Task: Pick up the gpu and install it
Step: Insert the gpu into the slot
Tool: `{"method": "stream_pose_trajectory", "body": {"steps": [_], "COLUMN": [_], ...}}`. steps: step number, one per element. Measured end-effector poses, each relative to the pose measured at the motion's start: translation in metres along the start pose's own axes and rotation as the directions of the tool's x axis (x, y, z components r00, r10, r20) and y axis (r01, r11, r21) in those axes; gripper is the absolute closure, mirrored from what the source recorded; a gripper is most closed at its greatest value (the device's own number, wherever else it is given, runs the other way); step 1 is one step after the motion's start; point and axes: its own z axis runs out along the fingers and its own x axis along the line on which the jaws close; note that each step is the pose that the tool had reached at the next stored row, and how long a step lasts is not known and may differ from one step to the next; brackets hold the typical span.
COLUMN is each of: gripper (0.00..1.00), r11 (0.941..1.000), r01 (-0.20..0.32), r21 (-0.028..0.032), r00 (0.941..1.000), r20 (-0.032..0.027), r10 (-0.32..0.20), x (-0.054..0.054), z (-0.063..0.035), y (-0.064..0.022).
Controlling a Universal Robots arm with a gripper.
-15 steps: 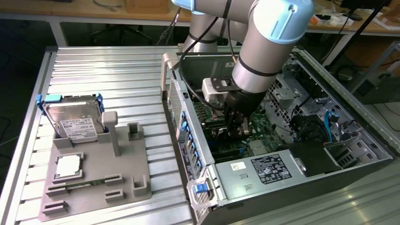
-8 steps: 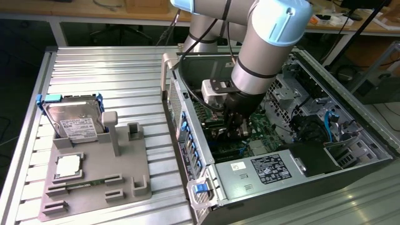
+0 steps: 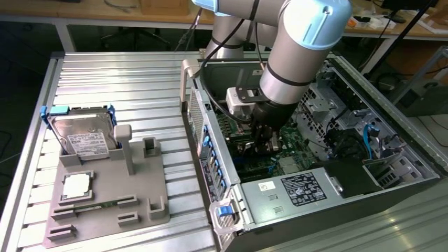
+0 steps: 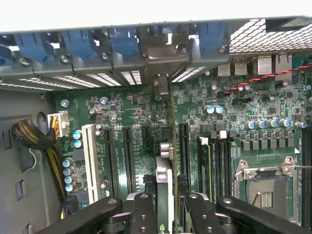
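The black gripper (image 4: pixel 168 214) is closed narrowly on the slim, flat gpu card (image 4: pixel 165 168). It holds the card on edge over the green motherboard (image 4: pixel 122 112), between black slots, inside the open grey computer case (image 3: pixel 315 226). The card's silver bracket end meets the case's rear slot wall. Whether the card is seated cannot be told. A boxy silver hard drive (image 3: pixel 83 137) stands in a grey holder (image 3: pixel 112 210) on the ribbed metal tabletop (image 3: pixel 119 79).

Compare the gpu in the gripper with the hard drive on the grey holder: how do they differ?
The gpu stands edge-on inside the computer case, clamped by the gripper; the hard drive leans in the grey holder outside it, untouched. The gpu looks thin; the hard drive is boxy and silver with a white label.
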Motion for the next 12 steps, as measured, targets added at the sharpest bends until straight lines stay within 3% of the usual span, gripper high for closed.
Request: {"method": "stream_pose_trajectory", "body": {"steps": [12], "gripper": [0.73], "r11": [1.0], "r01": [0.0], "r21": [0.0], "r00": [1.0], "r20": [-0.0001], "r10": [0.0], "x": [-0.0004], "z": [0.0001], "y": [0.0]}}
